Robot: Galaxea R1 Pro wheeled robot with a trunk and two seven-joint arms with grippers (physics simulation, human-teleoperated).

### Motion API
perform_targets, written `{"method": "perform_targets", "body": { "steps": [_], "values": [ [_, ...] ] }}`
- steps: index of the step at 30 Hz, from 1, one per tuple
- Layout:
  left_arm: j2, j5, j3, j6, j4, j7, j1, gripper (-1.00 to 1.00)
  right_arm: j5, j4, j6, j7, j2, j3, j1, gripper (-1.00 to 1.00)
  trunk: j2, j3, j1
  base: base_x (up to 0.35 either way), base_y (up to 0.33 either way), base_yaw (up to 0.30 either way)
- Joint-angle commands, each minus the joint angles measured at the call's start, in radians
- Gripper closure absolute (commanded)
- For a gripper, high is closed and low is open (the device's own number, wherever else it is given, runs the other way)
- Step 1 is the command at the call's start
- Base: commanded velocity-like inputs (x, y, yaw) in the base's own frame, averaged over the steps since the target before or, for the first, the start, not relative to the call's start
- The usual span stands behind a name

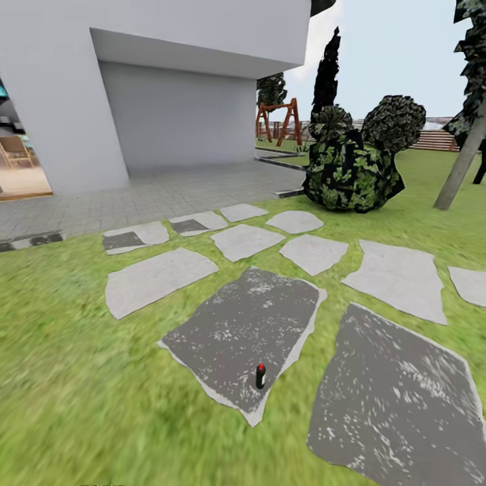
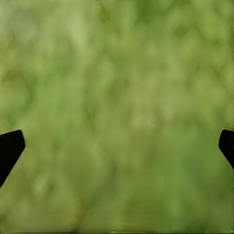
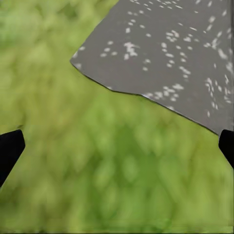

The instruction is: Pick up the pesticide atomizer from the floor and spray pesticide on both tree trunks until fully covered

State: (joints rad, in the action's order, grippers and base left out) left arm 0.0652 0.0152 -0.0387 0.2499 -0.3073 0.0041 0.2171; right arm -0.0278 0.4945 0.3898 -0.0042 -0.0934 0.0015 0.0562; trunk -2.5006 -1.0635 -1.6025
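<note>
A tiny dark bottle with a red top, the pesticide atomizer (image 1: 260, 375), stands upright on a dark grey stepping stone (image 1: 236, 331) in the garden's grass floor (image 1: 74, 391). At the far right a tree rises, with a pale leaning tree trunk (image 1: 462, 165) and dark foliage (image 1: 472, 40) above. In the left wrist view my left gripper (image 2: 117, 146) is open over blurred grass, its dark fingertips (image 2: 9, 148) far apart. My right gripper (image 3: 117, 146) is open too, above grass beside the edge of a grey speckled stone (image 3: 165, 53). Nothing sits between either pair of fingers.
Several pale and dark stepping stones (image 1: 398, 277) cross the lawn. A dark leafy shrub (image 1: 354, 165) stands behind them, with a wooden swing frame (image 1: 278, 121) and slat fence (image 1: 435, 140) beyond. A white house wall (image 1: 61, 94) and paved patio (image 1: 169, 192) lie at left.
</note>
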Motion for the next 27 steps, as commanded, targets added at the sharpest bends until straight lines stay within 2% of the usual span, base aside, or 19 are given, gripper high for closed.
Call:
{"method": "perform_targets", "body": {
  "steps": [1, 7, 27],
  "values": [
    [0.0, 0.002, -0.001, 0.003, 0.001, 0.0, 0.0, -1.0, -0.003, -0.001, 0.003, 0.0, 0.0, 0.0, 0.001, -1.0, 0.0, -0.001, 0.001, -0.244, 0.234, -0.27],
    [0.0, 0.0, -0.001, 0.003, 0.001, 0.0, -0.001, -1.0, -0.003, -0.001, 0.003, 0.0, 0.0, 0.0, 0.001, -1.0, 0.0, -0.001, 0.001, -0.143, 0.133, -0.27],
    [0.0, 0.0, -0.001, 0.003, 0.001, 0.001, 0.0, -1.0, -0.003, -0.001, 0.003, 0.0, 0.0, 0.0, 0.001, -1.0, 0.0, -0.001, 0.001, -0.004, 0.004, -0.27]
  ]
}}
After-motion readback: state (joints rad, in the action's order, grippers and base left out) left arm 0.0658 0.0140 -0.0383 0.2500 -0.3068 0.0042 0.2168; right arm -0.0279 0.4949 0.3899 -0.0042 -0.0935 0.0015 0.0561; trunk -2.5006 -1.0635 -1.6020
